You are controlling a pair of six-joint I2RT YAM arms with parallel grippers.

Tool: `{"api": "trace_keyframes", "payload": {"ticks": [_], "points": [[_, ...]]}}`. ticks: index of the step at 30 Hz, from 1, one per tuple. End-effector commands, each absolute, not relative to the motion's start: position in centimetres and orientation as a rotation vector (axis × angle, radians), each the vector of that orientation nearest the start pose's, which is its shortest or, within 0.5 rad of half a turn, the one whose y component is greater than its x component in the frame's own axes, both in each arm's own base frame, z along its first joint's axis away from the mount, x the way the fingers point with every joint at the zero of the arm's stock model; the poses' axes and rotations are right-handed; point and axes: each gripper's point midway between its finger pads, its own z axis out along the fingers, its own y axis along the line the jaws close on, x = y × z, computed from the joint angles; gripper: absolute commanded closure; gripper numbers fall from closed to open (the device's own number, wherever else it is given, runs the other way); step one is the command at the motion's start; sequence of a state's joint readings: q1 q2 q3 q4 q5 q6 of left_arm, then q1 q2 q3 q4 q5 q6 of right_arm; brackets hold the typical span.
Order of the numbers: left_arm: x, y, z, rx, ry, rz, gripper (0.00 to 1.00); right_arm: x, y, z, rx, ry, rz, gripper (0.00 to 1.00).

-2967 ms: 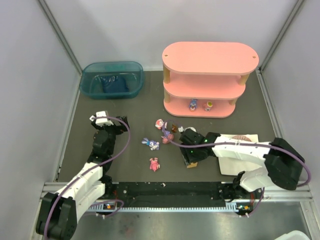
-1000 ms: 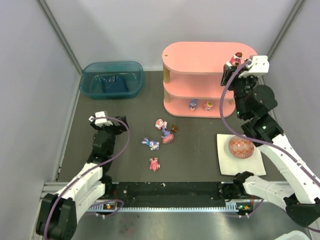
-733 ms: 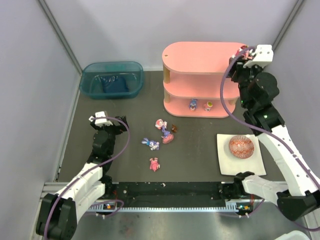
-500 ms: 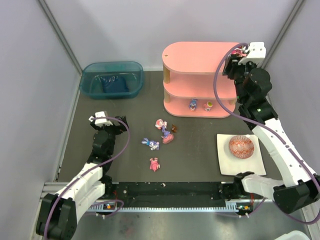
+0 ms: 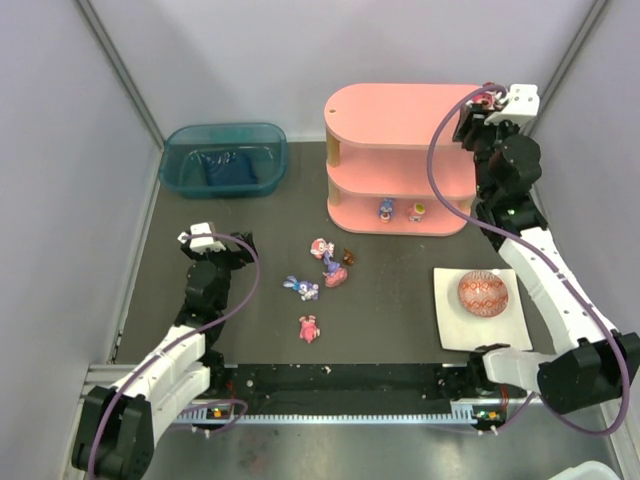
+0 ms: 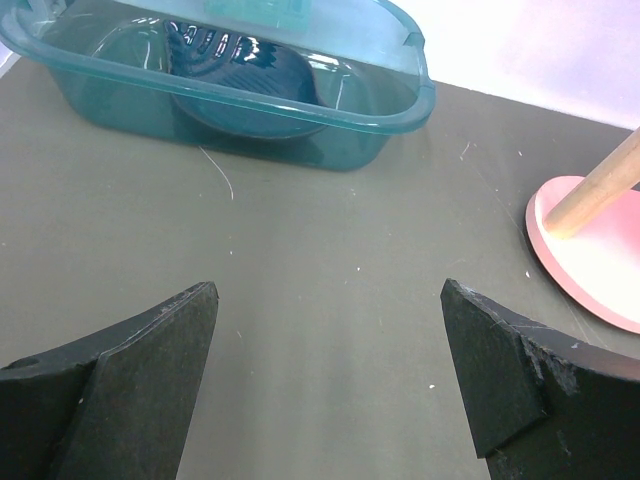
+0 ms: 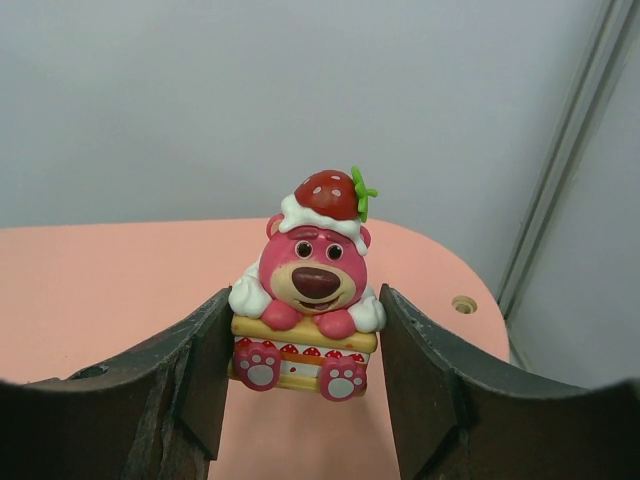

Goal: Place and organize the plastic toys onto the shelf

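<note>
The right gripper (image 7: 305,345) has its jaws clamped on a pink bear toy (image 7: 312,290) (a strawberry on its head), with the pink shelf's (image 7: 110,290) top board just below them. The left gripper (image 6: 330,380) has its jaws wide apart, a teal bin (image 6: 250,110) ahead of them.

Lab enclosure: grey panel walls (image 5: 300,40), aluminium frame (image 5: 114,60).

No readable text, label, brand, number or sign shows on anything in these views.
</note>
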State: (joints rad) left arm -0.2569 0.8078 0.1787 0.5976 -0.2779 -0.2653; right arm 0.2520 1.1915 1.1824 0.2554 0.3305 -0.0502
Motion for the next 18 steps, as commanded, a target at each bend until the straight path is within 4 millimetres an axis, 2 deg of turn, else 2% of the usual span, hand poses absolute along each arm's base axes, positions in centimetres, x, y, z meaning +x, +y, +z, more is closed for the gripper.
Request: {"api": "trace_keyframes", "payload": {"ticks": [1, 9, 18], "points": [[31.6, -4.3, 17.2, -0.244, 1.542, -0.201, 0.01, 41.6, 5.1, 45.6, 0.082, 1.265, 0.014, 1.0], [31.6, -4.4, 17.2, -0.24, 1.541, -0.203, 0.01, 42.0, 5.4, 43.8, 0.075, 1.297, 0.022, 1.0], [31.7, -4.4, 17.3, -0.239, 1.54, -0.207, 0.01, 42.0, 5.5, 42.7, 0.096, 1.321, 0.051, 0.89]]}}
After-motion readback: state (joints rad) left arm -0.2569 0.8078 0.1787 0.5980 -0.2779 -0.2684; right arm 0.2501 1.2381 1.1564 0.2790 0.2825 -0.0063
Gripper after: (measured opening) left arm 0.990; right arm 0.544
